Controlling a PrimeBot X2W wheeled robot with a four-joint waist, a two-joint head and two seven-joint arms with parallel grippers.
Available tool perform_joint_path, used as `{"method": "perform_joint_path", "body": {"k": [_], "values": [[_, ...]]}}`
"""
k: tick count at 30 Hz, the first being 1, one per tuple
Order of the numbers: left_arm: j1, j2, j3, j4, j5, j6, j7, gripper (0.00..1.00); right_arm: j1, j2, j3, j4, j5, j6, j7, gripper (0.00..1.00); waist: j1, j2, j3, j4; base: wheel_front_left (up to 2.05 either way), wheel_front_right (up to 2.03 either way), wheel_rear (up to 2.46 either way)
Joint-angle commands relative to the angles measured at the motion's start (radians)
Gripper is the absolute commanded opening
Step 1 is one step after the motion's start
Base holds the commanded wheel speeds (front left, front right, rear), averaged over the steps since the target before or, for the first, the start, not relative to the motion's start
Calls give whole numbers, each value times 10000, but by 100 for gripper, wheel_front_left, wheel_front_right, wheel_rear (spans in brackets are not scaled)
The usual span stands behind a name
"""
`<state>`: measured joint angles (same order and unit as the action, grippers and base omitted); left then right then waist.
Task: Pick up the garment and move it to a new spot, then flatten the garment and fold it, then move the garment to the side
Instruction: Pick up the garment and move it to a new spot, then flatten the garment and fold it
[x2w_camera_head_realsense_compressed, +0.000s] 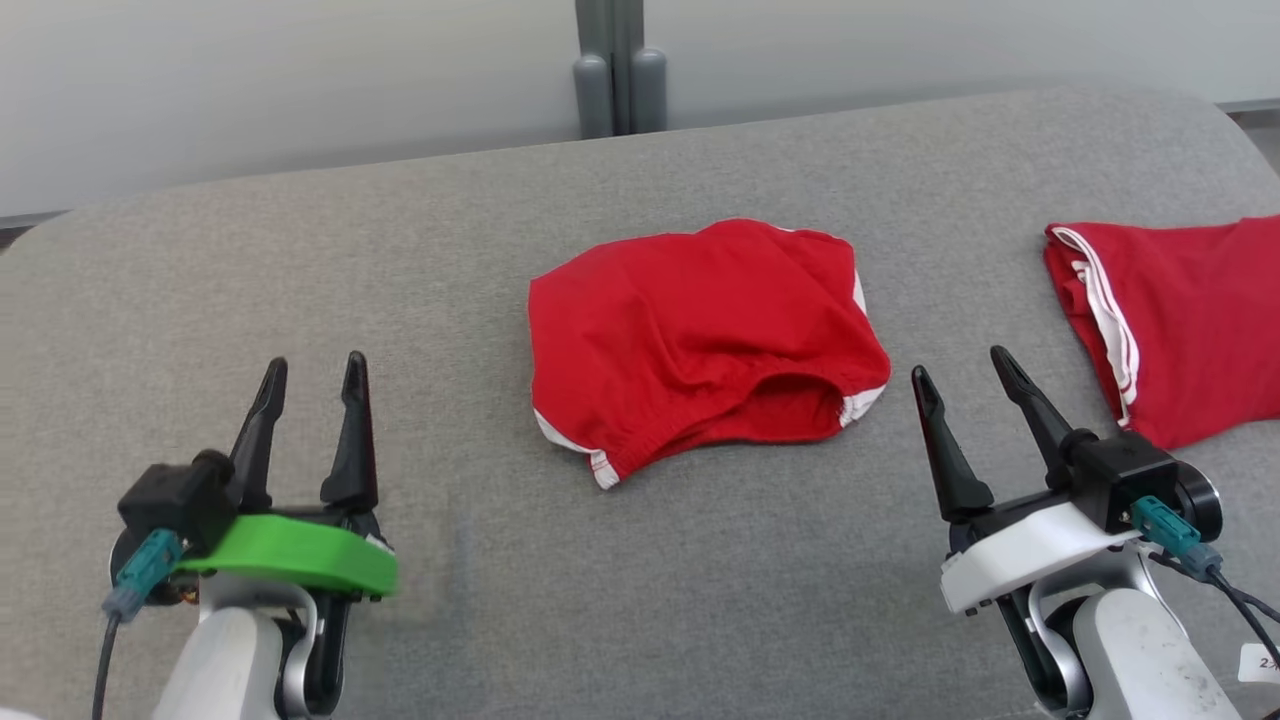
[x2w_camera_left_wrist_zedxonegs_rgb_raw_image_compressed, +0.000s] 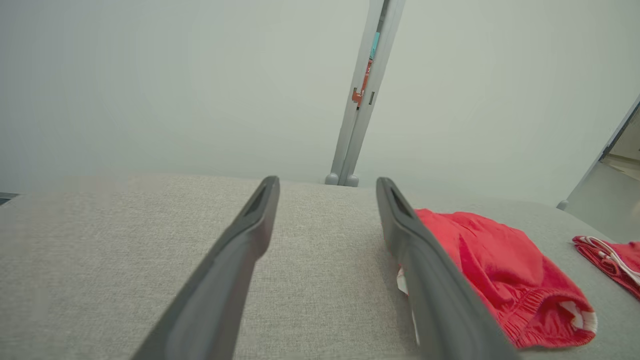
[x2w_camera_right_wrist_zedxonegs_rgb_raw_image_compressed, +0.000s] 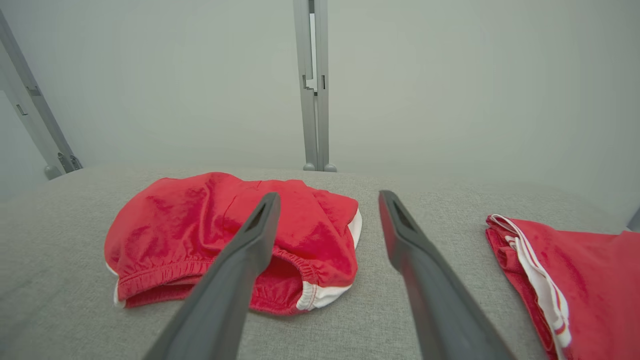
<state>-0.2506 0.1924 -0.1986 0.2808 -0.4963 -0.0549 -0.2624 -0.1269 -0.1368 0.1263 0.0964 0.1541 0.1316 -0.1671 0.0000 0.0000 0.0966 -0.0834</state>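
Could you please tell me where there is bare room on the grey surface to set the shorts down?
Widest bare patch: left of the shorts, beyond the left gripper. Also the near strip between both grippers. Crowded at right: the right gripper points into the gap between shorts and second garment.

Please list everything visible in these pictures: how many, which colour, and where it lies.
red garment: one, red with white trim, middle of the padded surface
second garment: one, red with white stripes, right edge of the surface
padded surface: one, grey fabric, under both garments
posts: two, grey, behind the surface, against the pale wall
left gripper: one, dark jaws open and empty, lower left
right gripper: one, dark jaws open and empty, lower right
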Motion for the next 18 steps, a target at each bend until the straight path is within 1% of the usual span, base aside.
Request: {"method": "perform_joint_path", "body": {"k": [1, 8, 18], "values": [[447, -13, 200, -249, 145, 40, -20, 100, 105, 8, -44, -41, -44, -19, 28, 100, 0, 0, -288, 401, 0, 0, 0], [1517, -206, 1063, -999, 504, -63, -24, 100, 252, 109, -126, 1, -52, -19, 11, 100, 0, 0, -450, 692, 0, 0, 0], [2117, -468, 1570, -1017, 985, -322, -25, 100, 564, 260, -513, 317, -10, -19, -145, 100, 0, 0, -665, 770, 0, 0, 0]]}}
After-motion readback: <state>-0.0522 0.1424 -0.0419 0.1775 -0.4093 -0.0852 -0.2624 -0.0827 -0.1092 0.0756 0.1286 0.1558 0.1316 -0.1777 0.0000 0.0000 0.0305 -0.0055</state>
